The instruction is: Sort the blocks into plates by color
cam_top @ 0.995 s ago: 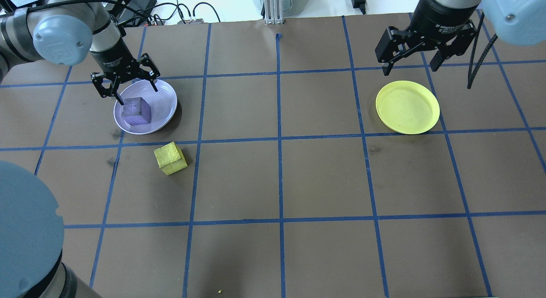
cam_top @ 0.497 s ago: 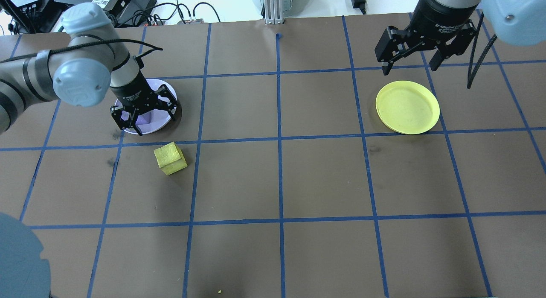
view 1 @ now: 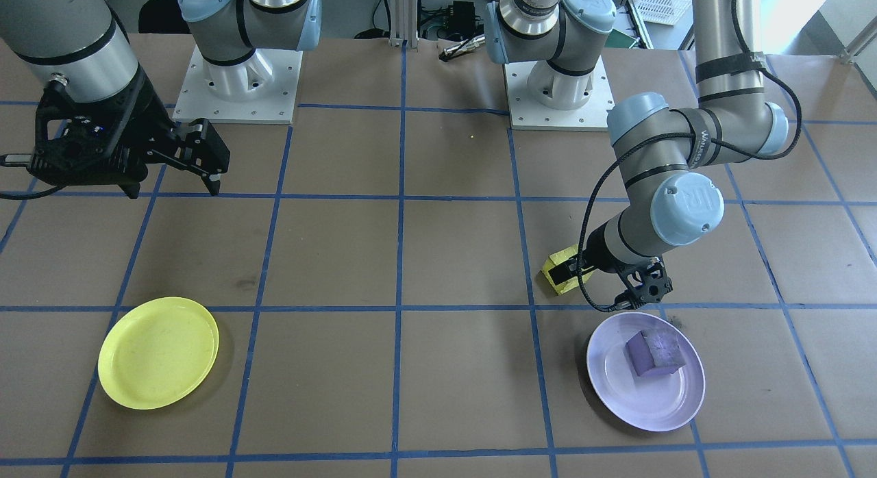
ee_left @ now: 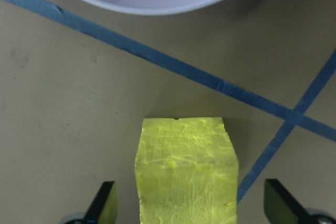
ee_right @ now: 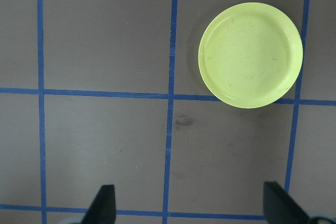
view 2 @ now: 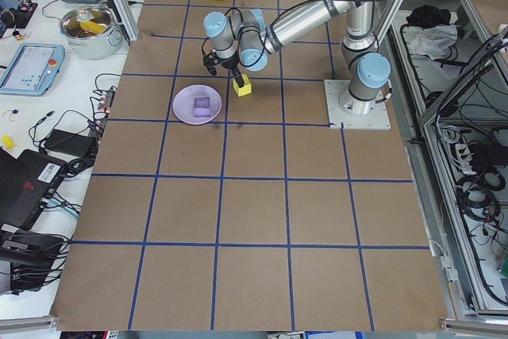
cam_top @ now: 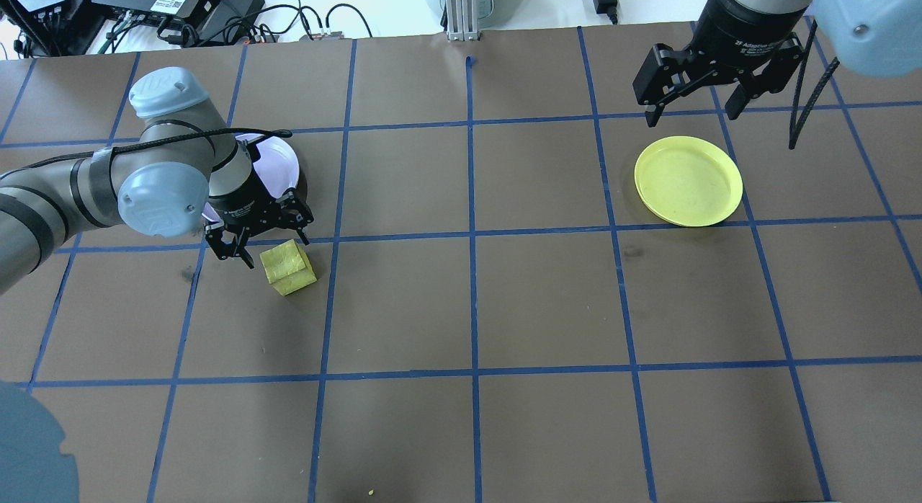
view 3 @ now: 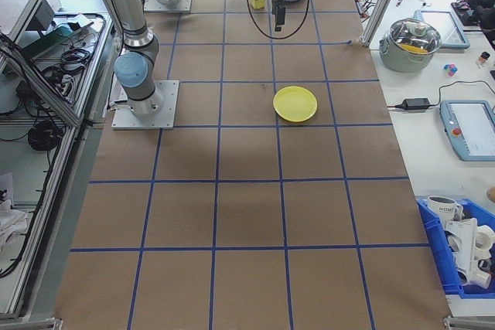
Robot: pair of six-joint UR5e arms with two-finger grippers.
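The left gripper (cam_top: 263, 249) hangs low over the yellow block (cam_top: 287, 266), its jaws spread wide and holding nothing; in the left wrist view the block (ee_left: 185, 169) sits between the two fingertips (ee_left: 103, 203) with a gap on each side. That block rests on the brown table (cam_top: 547, 301), just beside the purple plate (view 1: 645, 371) but apart from its rim, with a blue tape line (ee_left: 157, 56) running between them. The purple block (view 1: 654, 351) lies inside the purple plate, toward the edge nearer the robot. The right gripper (cam_top: 691, 108) hovers high above the far side of the table, jaws also spread and empty, near the yellow plate (cam_top: 688, 180). That plate holds nothing and sits well apart from both blocks.
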